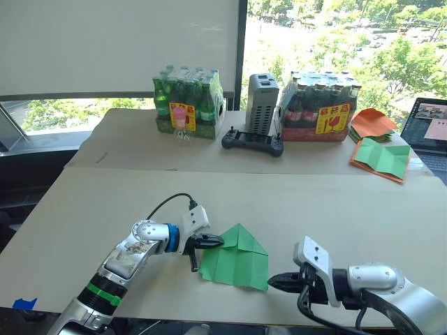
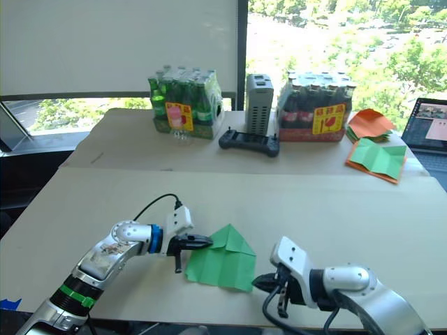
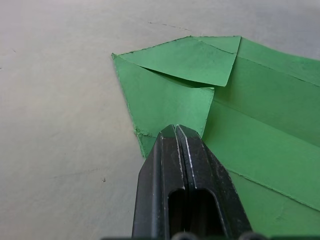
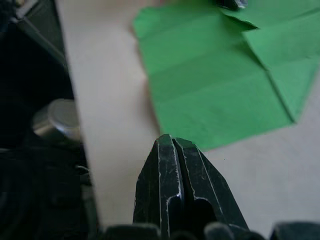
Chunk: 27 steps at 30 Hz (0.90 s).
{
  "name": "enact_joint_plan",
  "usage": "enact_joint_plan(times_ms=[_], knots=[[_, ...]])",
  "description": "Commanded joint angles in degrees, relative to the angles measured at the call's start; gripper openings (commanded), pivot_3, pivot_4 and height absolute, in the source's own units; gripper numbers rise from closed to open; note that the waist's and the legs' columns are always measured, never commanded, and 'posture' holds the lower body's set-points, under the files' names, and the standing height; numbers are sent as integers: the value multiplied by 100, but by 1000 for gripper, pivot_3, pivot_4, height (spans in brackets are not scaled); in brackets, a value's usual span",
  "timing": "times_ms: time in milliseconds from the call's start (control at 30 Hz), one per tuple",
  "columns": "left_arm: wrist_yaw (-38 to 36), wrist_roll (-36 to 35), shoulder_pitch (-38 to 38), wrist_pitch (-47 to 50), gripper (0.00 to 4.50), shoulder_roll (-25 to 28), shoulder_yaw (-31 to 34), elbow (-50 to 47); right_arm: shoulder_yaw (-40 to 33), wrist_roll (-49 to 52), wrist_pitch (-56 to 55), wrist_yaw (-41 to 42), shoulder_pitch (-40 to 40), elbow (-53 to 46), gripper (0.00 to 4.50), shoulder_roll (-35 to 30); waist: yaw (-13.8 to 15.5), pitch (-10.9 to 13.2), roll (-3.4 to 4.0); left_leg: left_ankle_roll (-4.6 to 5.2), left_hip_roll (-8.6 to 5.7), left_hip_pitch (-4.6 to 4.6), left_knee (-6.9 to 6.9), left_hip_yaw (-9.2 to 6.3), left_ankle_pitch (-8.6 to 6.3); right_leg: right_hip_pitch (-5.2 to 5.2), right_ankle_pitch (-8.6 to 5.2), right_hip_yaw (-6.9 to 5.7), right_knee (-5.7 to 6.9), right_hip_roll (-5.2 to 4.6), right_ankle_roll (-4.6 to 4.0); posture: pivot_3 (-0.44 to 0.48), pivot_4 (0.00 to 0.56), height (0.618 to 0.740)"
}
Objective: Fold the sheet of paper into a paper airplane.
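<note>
You have only the two nose-corner folds done on the sheet of paper, lying at the table's 6 o'clock edge; wing folds remain, with the left gripper closed, pressing its 9 o'clock flap, and the right gripper closed, empty, at 3 o'clock.

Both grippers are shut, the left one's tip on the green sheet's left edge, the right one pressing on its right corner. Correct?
Not quite. In the right wrist view the right gripper is at the green sheet's corner but still moving, not pressing on it. The left gripper is as you say.
</note>
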Motion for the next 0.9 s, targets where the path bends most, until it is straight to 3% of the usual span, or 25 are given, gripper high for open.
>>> enact_joint_plan(times_ms=[33, 233, 467, 900], knots=[[-12, 145, 28, 69, 39, 25, -95, 44, 261, 97, 34, -206, 145, -389, 0, 74, 2, 0, -2, 0, 0, 1, 0, 0, 0, 2, 0, 0, -1, 0, 1, 0, 150, 675], [23, 178, -85, 128, 39, -56, -145, 5, 672, -429, -48, -1121, 258, -199, 0, 497, 38, 0, -3, 0, -1, 2, 1, 1, 0, 3, 1, 0, -1, -4, 1, 0, 150, 675], [-41, 202, -281, 143, 39, -107, -155, 141, 826, -588, -21, -1495, 460, -242, 0, 634, 90, 0, -2, 0, -1, 4, 1, 1, 0, 3, 2, 1, -1, 0, 2, 0, 150, 675], [-207, 329, -462, 19, 39, -304, -280, 356, 206, -1020, -103, -2216, 668, 72, 0, 677, 126, -1, -3, 0, -5, 10, 4, 2, 1, 10, 7, 3, 0, 2, 7, 0, 150, 675]])
